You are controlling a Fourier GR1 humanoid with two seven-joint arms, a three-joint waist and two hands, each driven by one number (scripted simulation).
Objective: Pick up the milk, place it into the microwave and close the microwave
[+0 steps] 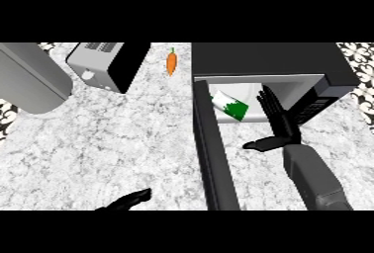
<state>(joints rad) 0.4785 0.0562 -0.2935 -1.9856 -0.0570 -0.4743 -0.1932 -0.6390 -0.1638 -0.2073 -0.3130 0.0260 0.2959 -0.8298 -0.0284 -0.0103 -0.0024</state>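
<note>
The milk (231, 105) is already lying inside the microwave (321, 74). The right hand (277, 118), fingers straight, is holding nothing beside it. The door (213, 153) is standing open; closing remains. The left hand (130, 200) is resting, relaxed.

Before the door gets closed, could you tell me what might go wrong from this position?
1. The right hand is open, with its fingers inside the microwave beside the milk; pulling back could nudge the tilted carton.
2. The open door stands beside the right forearm, so closing it before the arm is out could trap the arm.
</note>
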